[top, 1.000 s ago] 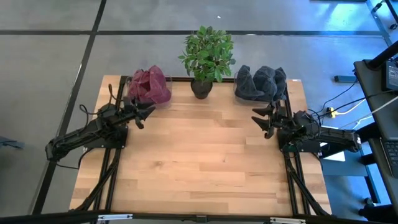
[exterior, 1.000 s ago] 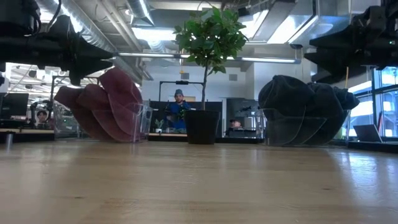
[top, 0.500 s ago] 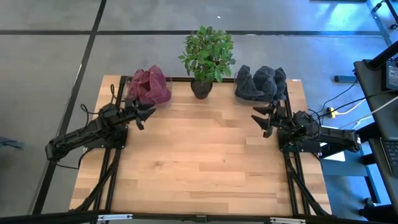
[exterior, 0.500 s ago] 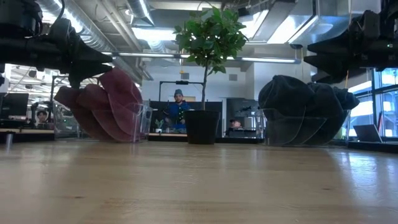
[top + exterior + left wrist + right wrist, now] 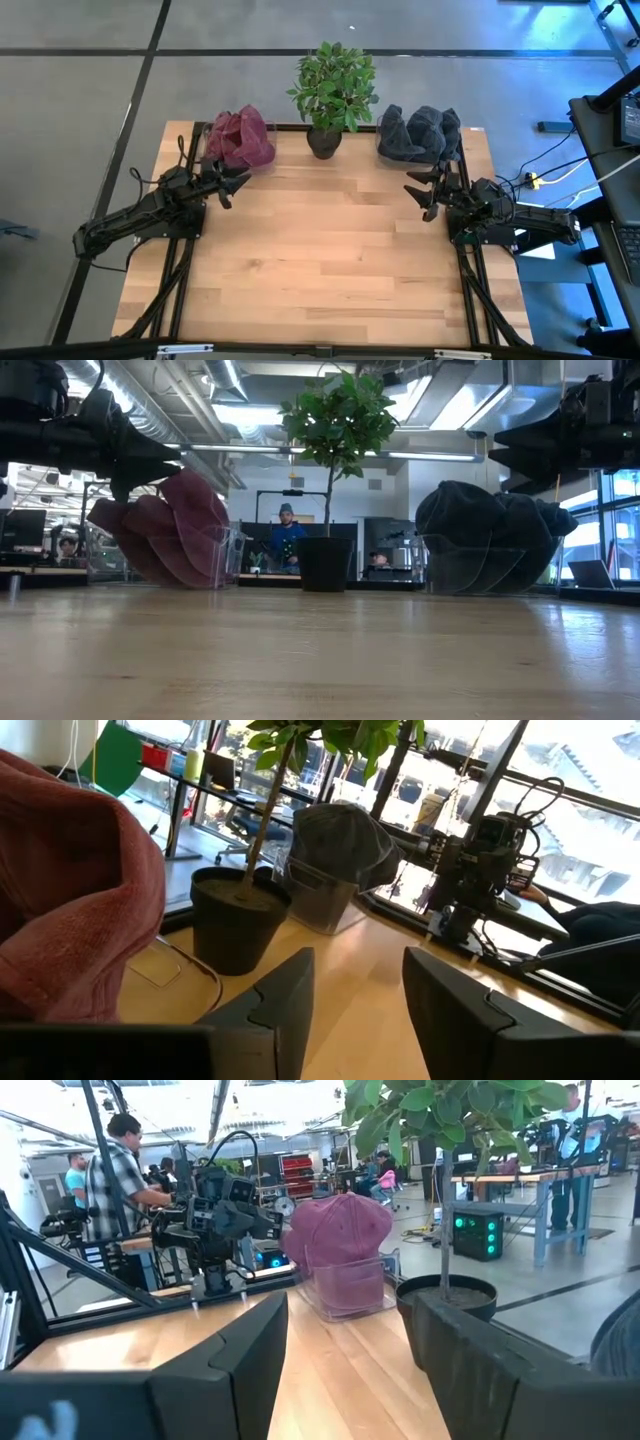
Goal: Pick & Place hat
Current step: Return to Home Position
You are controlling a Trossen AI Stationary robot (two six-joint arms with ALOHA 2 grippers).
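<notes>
A stack of maroon hats (image 5: 240, 138) sits in a clear holder at the table's far left; it also shows in the low view (image 5: 165, 525) and the right wrist view (image 5: 335, 1235). A stack of dark grey hats (image 5: 418, 133) sits in a clear holder at the far right, also in the low view (image 5: 490, 530) and the left wrist view (image 5: 335, 835). My left gripper (image 5: 232, 184) is open and empty just near of the maroon hats. My right gripper (image 5: 424, 193) is open and empty near of the grey hats.
A potted green plant (image 5: 333, 95) stands at the middle of the table's far edge between the two hat stacks. The bare wooden tabletop (image 5: 320, 250) stretches toward the near edge. People show in the room beyond the table (image 5: 120, 1165).
</notes>
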